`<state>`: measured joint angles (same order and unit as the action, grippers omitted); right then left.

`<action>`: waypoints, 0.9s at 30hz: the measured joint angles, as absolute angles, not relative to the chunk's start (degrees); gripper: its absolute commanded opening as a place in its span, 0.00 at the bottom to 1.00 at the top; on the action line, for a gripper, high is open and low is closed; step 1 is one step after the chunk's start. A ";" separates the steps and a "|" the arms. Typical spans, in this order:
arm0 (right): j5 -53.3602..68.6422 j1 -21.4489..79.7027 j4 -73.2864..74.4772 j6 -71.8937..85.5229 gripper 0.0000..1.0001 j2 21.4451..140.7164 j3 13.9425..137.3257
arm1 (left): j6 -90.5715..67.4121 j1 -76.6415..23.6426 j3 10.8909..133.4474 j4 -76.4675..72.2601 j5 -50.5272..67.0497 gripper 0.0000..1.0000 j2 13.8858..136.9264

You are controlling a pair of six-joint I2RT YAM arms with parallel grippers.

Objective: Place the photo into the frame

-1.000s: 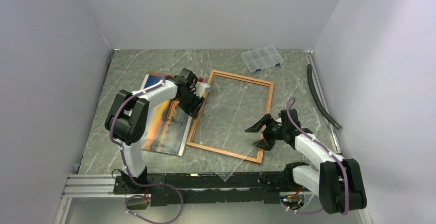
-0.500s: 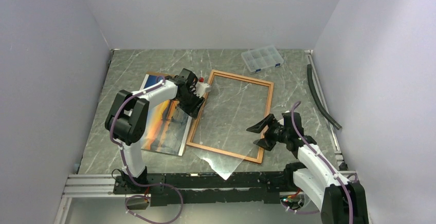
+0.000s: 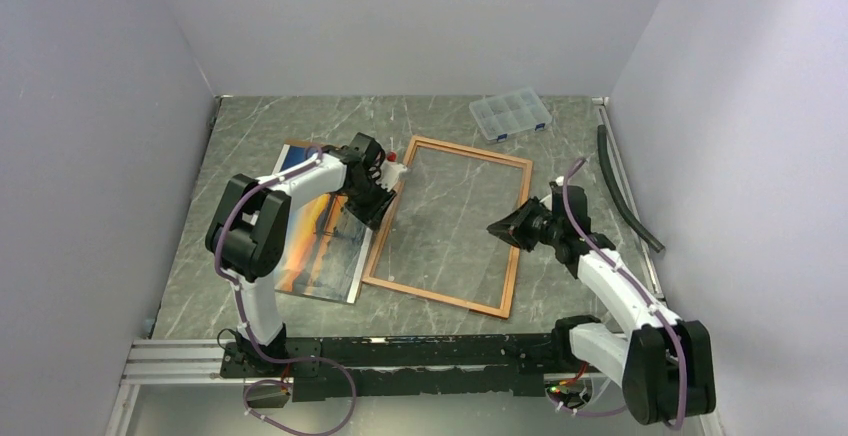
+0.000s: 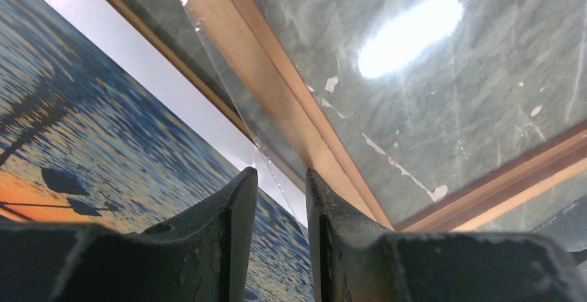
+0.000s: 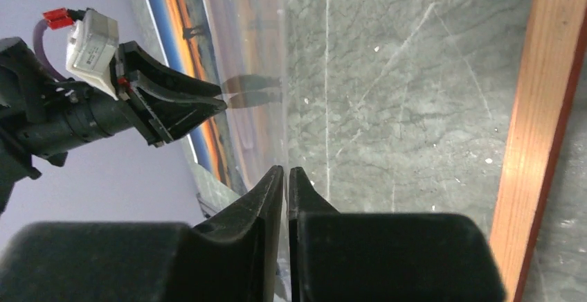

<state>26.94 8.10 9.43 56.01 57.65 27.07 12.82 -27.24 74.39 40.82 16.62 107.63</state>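
Right end effector (image 5: pixel 284 169) moved up, now pinching clear pane (image 3: pixel 450 216); left end effector (image 4: pixel 280 172) slightly open astride it.

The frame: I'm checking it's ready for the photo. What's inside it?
Only the marbled table, a clear pane held above it; the photo lies outside the frame. The left gripper covers part of the pane's left edge.
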 measured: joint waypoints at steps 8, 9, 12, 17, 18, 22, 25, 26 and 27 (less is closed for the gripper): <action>27.03 8.19 16.21 46.17 0.00 66.04 37.08 | 13.06 -26.68 76.90 45.17 15.62 0.48 107.74; 27.03 8.19 17.37 44.60 0.00 66.54 38.61 | 13.06 -26.52 77.58 45.56 15.62 0.51 107.74; 27.27 8.19 20.62 39.83 0.00 67.31 42.68 | 13.04 -25.52 80.18 46.22 15.64 0.60 107.74; 27.62 8.01 24.05 34.70 0.00 68.90 46.26 | 13.02 -24.12 81.76 45.82 14.87 0.62 107.74; 27.62 7.92 24.27 34.04 0.00 69.14 46.35 | 13.04 -24.01 81.76 45.76 14.57 0.60 107.85; 27.81 7.44 25.45 32.71 0.00 70.28 46.35 | 12.86 -24.03 81.76 45.01 13.89 0.56 108.77; 27.88 7.01 25.82 32.29 0.00 70.83 46.33 | 12.78 -24.03 81.56 43.72 13.41 0.51 109.78; 28.01 6.76 25.93 32.12 0.00 70.83 46.33 | 12.75 -24.01 81.32 43.27 13.23 0.51 110.02; 28.05 6.52 25.98 32.08 0.00 70.83 46.33 | 12.73 -24.01 81.06 42.83 13.13 0.50 110.17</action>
<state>28.05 6.52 25.98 32.08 70.83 46.33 12.73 -24.01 81.06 42.83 13.13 110.17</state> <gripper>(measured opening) 0.010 0.524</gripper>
